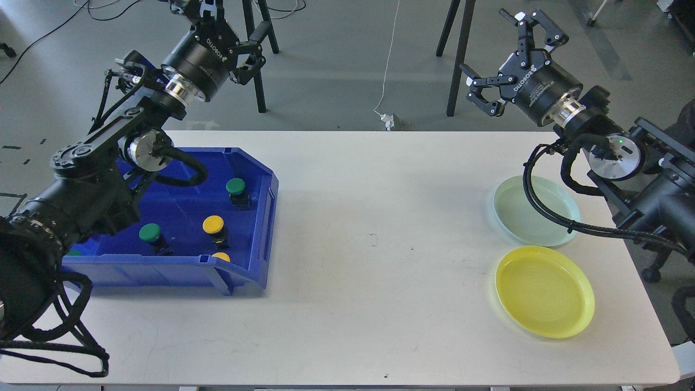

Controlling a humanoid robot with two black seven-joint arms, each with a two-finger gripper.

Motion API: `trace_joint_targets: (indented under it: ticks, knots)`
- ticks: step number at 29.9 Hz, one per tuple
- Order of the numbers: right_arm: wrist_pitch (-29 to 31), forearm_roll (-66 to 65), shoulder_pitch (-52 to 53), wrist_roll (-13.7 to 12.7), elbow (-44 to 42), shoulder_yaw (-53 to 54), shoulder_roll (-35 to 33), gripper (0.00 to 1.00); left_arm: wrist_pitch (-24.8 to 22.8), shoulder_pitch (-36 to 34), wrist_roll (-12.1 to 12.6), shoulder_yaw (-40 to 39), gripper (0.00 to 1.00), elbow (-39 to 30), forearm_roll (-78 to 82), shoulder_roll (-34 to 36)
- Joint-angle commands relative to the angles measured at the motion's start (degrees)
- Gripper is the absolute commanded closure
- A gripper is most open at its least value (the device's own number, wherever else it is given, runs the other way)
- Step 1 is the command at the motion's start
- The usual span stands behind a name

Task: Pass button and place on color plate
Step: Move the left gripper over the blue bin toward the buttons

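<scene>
Several push buttons lie in a blue bin (267, 217) on the left of the table: a green button (236, 187) toward the back, another green button (149, 232), a yellow button (213, 224), and a second yellow button (221, 256) half hidden by the bin's front wall. On the right sit a pale green plate (535, 212) and, nearer me, a yellow plate (543, 290). My left gripper (239, 24) hangs open and empty high above the bin's back edge. My right gripper (497, 51) is open and empty, raised behind the table's far right edge, above the pale green plate.
The white table (374, 282) is bare between bin and plates. My left arm covers the bin's left part. A black cable (543, 209) from my right arm crosses the pale green plate. Stand legs (459, 54) rise from the floor beyond the table.
</scene>
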Motion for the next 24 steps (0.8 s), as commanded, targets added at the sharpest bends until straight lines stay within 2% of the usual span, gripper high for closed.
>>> trace_joint_targets:
  ticks: [1, 6, 10, 13, 17, 19, 21, 24]
  knots:
    - [0.0, -0.1, 0.1, 0.0, 0.1, 0.1, 0.3, 0.01, 0.0, 0.6, 0.0, 0.3, 0.00, -0.1, 0.0, 0.3]
    - [0.0, -0.1, 0.1, 0.3, 0.0, 0.9, 0.1, 0.01, 0.0, 0.3, 0.0, -0.8, 0.00, 0.2, -0.9, 0.5]
    - [0.0, 0.0, -0.4, 0.3, -0.3, 4.5, 0.0, 0.01, 0.0, 1.2, 0.0, -5.7, 0.00, 2.8, -3.9, 1.8]
    - [0.0, 0.1, -0.6, 0.3, -0.9, 5.4, -0.2, 0.01, 0.0, 2.8, 0.0, -9.7, 0.00, 1.2, -6.1, 1.4]
    - [0.0, 0.2, -1.0, 0.3, -0.9, 5.4, -0.7, 0.01, 0.0, 9.7, 0.0, -20.1, 0.00, -9.3, -8.3, 1.2]
    - [0.0, 0.2, -1.8, 0.3, -0.9, 5.4, -1.7, 0.01, 0.0, 11.4, 0.0, -22.1, 0.00, -15.8, -7.7, 2.1]
    - [0.0, 0.3, -3.3, 0.3, -0.9, 5.5, -3.9, 0.01, 0.0, 11.8, 0.0, -21.1, 0.00, -21.5, -4.0, 5.9]
    - [0.0, 0.3, -6.3, 0.3, -0.4, 5.5, -4.8, 0.01, 0.0, 10.0, 0.0, -14.2, 0.00, -26.0, 3.9, 14.9]
